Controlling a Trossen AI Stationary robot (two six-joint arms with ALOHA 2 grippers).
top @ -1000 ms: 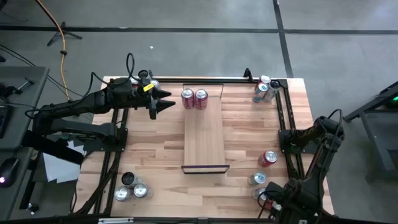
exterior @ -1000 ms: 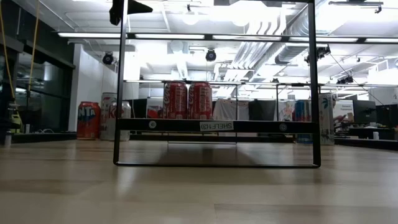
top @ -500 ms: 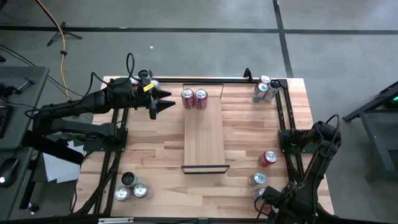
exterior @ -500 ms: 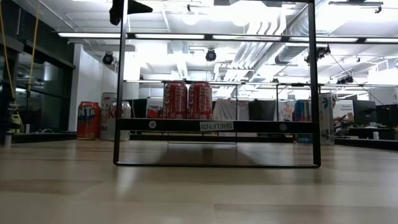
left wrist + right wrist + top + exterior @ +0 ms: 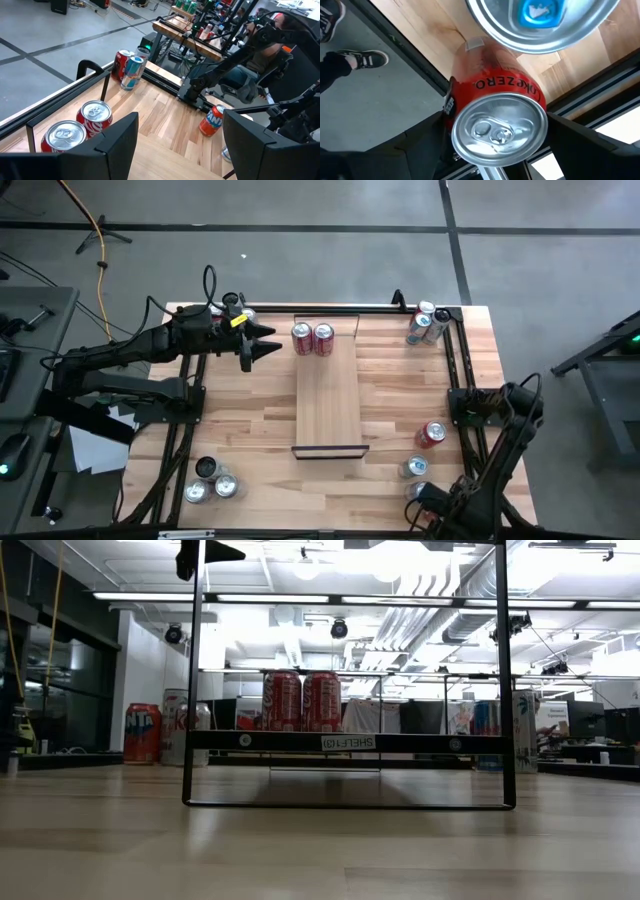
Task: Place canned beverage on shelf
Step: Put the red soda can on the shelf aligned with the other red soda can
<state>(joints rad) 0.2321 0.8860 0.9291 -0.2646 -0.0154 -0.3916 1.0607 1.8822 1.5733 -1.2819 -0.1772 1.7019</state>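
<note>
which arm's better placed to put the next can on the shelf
Right, likely. The right gripper already straddles a red Coke Zero can at the table's near right corner. The left gripper hangs open and empty beside the shelf, which carries two red cans.

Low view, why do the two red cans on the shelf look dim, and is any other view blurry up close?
Low view: bright ceiling lights behind backlight the two red cans on the shelf. Right wrist view: the silver can lid fills the top, very close and soft-edged, while the red Coke Zero can between the right claw's fingers stays sharp.
</note>
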